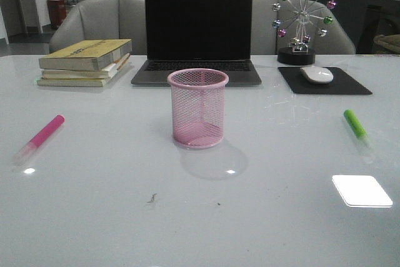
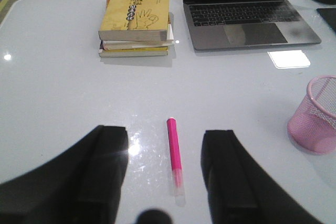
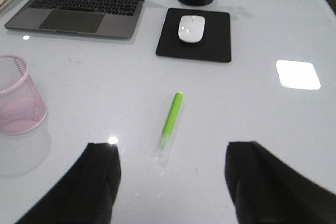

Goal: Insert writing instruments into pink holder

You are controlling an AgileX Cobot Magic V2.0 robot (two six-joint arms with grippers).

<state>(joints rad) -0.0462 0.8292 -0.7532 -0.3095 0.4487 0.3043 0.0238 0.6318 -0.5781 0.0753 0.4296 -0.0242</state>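
Nothing inserted yet: pink holder (image 1: 198, 108) stood empty at table centre, magenta marker (image 1: 40, 137) lying flat far to its left, green marker (image 1: 355, 124) far right. Left gripper (image 2: 165, 174) gaped partway and right gripper (image 3: 170, 174) wide, both empty, above their markers. Best lowered squarely, pinching mid-barrel across the width

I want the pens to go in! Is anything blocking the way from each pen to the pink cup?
Nothing visible. Bare table lies between the pink pen and the pink cup, and between the green pen and the cup.
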